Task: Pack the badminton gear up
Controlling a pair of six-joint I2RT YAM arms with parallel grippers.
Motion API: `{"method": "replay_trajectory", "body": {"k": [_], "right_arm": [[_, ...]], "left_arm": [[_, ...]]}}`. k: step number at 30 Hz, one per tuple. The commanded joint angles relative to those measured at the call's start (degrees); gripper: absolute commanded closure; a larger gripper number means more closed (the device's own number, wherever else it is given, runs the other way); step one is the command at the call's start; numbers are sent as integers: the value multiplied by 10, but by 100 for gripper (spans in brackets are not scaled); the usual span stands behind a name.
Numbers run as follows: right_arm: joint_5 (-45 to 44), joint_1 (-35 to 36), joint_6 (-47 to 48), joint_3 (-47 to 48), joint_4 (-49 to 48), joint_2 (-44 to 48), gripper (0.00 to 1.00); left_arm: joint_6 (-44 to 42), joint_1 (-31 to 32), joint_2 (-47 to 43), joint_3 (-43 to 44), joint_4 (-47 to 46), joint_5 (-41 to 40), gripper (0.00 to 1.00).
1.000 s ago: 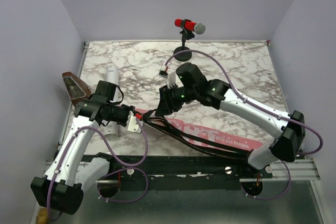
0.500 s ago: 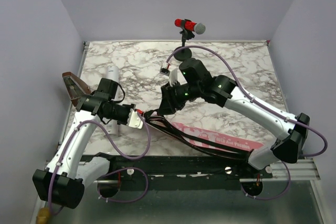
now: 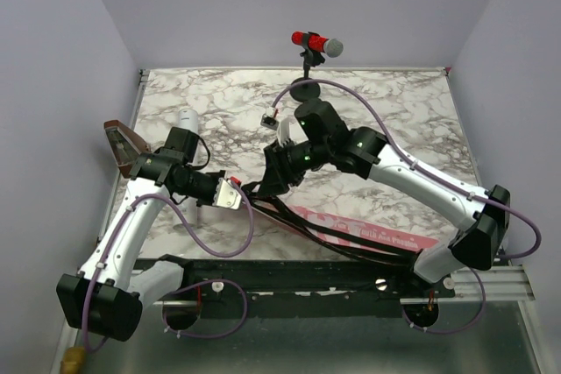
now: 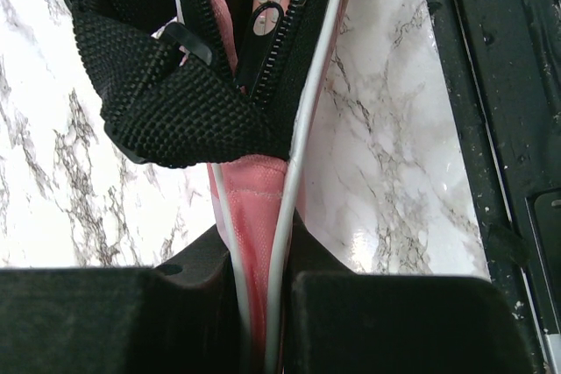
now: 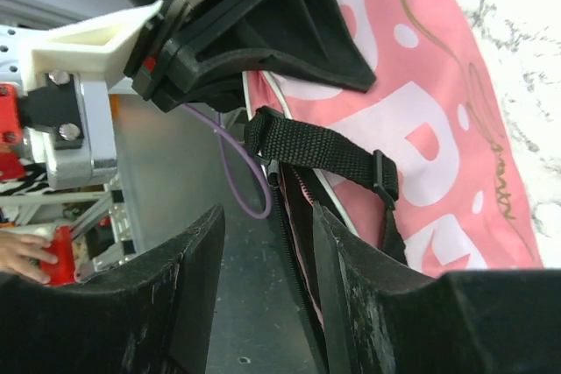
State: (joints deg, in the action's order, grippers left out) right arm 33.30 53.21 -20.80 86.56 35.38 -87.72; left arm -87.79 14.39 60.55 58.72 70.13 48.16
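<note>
L gripper (image 4: 256, 256) is clamped tight on the end seam of the long pink fabric bag (image 3: 386, 234) w/ white lettering. The bag lies along the near edge of the grey-veined white marble table (image 3: 394, 120), its open end toward the L arm. R gripper (image 5: 267, 221) has its jaws apart and holds nothing. The black zip track (image 5: 285, 225) runs between its fingers w/o being pinched. A black woven strap (image 4: 166, 102) flops over the bag's mouth. Pale pink bars inside the gap may be racket frames, but the view is too tight to be sure. The long white tube (image 3: 186, 120) lies beyond the L arm, well apart from the bag.

Step in hand, I'd judge: getting the mouth open. To do it well, keep the L pinch firm as the anchor. R should take the zip lip, not the strap, and pull along the zip line so the fabric doesn't slip out.

Vs 1 s ago: R jaws have spread wider and the R wrist has turned slightly. L gripper is no further from the near edge, more of the tube shows, and the bag hasn't shifted.
</note>
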Motion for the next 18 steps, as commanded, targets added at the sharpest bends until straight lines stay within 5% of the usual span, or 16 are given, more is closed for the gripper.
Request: {"method": "replay_trajectory", "body": {"k": [1,18], "right_arm": [[60,7,-53,-46,-66,-3,47],[50,8,-206,-183,-280,24,56]], "left_arm": [[8,6,5,12,38,20,100],[0,6,-14,6,20,16,100]]}}
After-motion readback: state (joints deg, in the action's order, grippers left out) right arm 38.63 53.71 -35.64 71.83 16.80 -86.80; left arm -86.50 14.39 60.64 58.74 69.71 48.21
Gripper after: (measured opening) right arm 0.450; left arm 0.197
